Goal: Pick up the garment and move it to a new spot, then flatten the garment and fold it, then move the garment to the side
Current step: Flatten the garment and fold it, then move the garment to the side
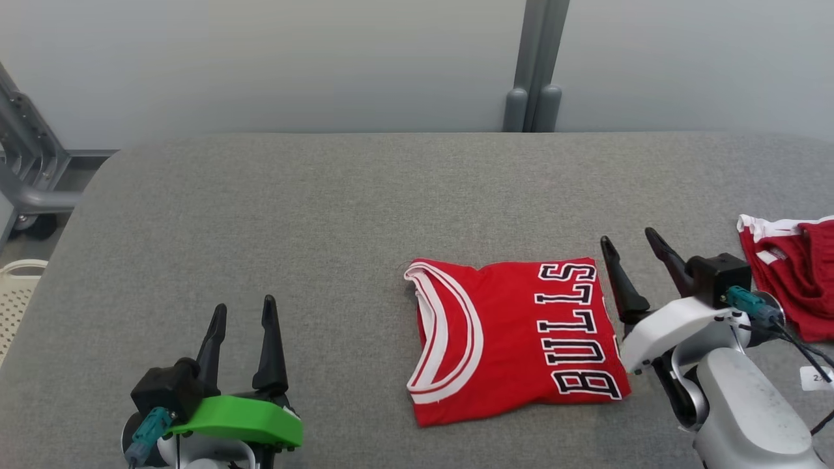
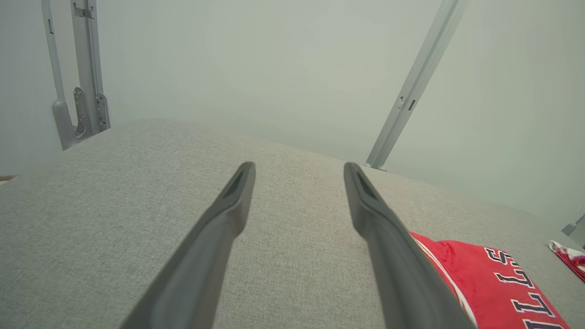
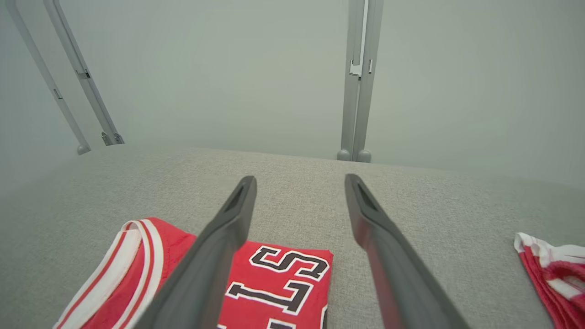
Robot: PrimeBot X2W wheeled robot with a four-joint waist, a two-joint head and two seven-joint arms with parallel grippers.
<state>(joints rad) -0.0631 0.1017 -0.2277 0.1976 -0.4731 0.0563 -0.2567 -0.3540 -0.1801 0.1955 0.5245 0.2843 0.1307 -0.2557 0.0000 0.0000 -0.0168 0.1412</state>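
The folded red jersey (image 1: 515, 339) lies at five o'clock on the worktop (image 1: 293, 215). The right gripper (image 1: 629, 238), at its three o'clock, and the left gripper (image 1: 244, 303) both show jaws wide, empty. Next, I'd judge: grip an edge, shift it aside.

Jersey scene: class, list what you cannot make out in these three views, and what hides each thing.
Second red garment, head view: cut off by the right edge; its type is unclear.
White label, head view: print too small, cut by the edge.
Jersey, left wrist view: collar end behind the left gripper, lettering cut by the bottom edge.
Pale basket, head view: mostly beyond the left edge.
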